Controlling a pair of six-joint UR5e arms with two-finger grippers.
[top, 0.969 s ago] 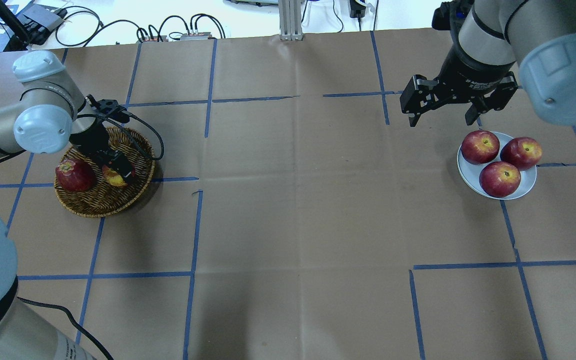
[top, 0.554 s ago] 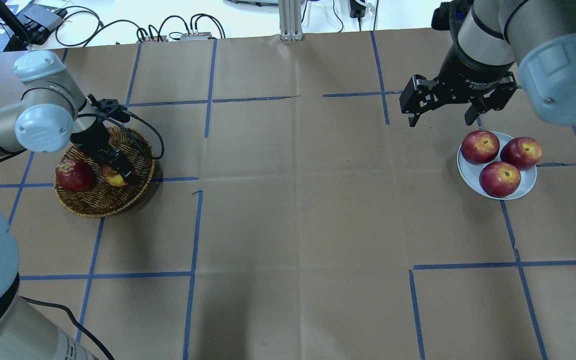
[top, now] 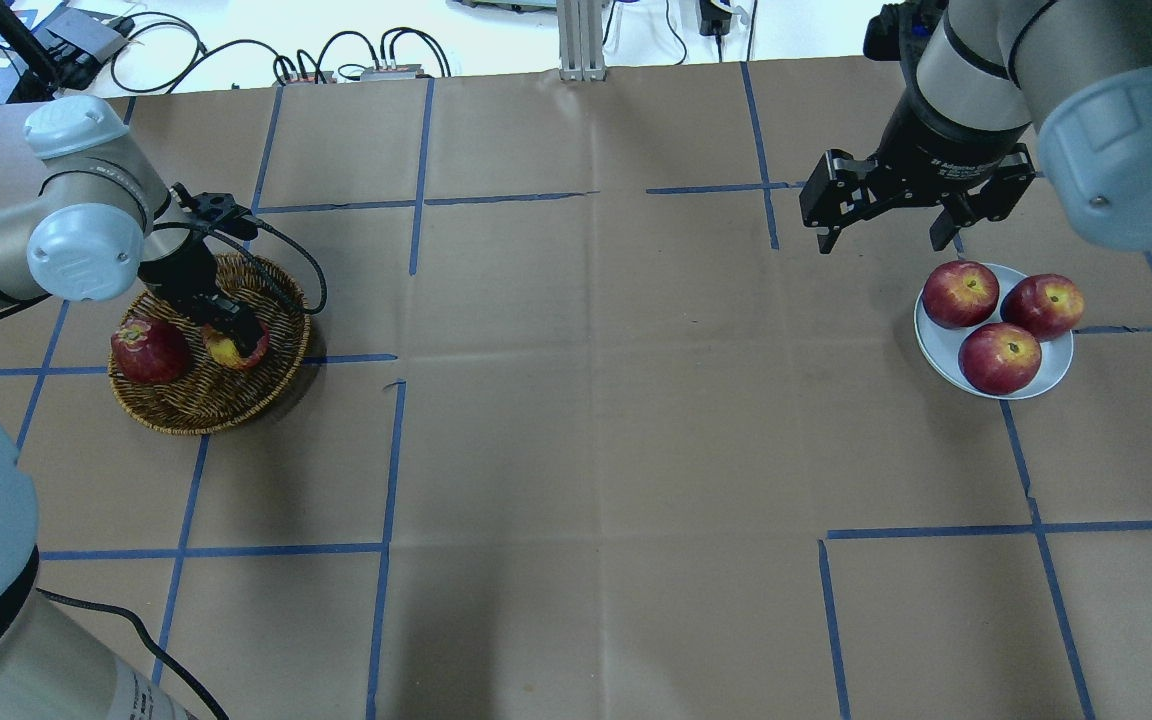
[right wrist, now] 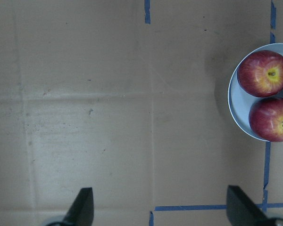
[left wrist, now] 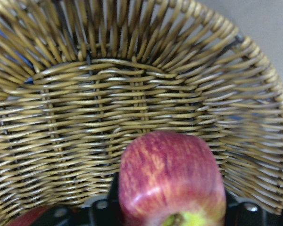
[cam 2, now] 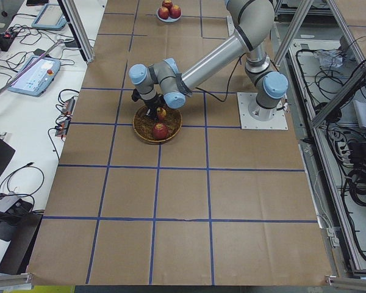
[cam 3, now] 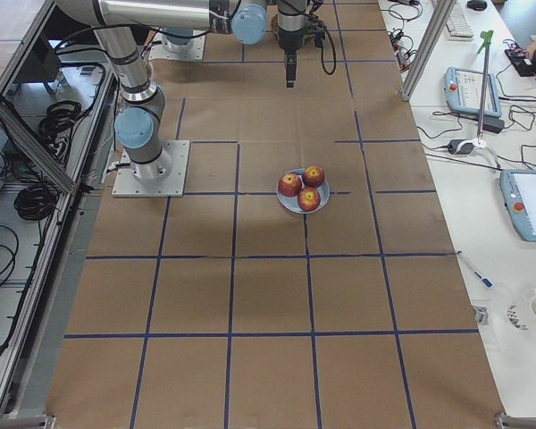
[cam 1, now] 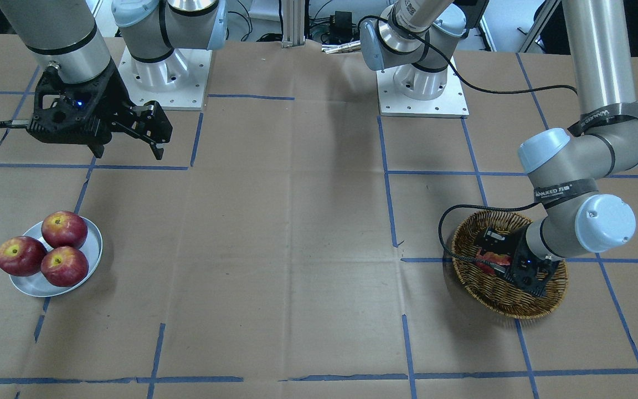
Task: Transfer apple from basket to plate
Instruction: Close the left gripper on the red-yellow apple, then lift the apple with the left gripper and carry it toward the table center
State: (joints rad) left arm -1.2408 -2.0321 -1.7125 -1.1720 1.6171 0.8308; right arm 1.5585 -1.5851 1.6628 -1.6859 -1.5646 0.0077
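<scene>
Since the overhead picture of a second ago, the left claw (top: 234, 340) has been closed onto an apple in the basket (top: 186, 405), while staying almost in place. The right arm and everything around the plate are unchanged.

The pinkish-red, streaked apple is found inside the wicker basket, in its half nearer the desk's middle. It is tipped so that the yellow patch around its stem hollow is turned toward the robot. In the left wrist view it fills the lower centre, with black claw parts pressed against both of its flanks, and the woven wall of the basket is seen behind it. The left claw is thus clamped on the apple. Whether the apple is raised off the basket floor cannot be told. A darker, evenly deep-red apple (top: 148, 350) is seen in the basket's other half, just beside the held one.

The basket is placed on the brown paper-covered desk (top: 586, 400), which is marked into squares with blue tape, at the robot's left.

At the robot's right, well apart from the basket, the silvery-grey plate (top: 936, 352) is set, filled by three glossy dark-red apples (top: 999, 358) that touch one another. The right claw (top: 881, 243) is held above the desk beside the plate, with its fingers (right wrist: 82, 207) spread wide and nothing between them.
</scene>
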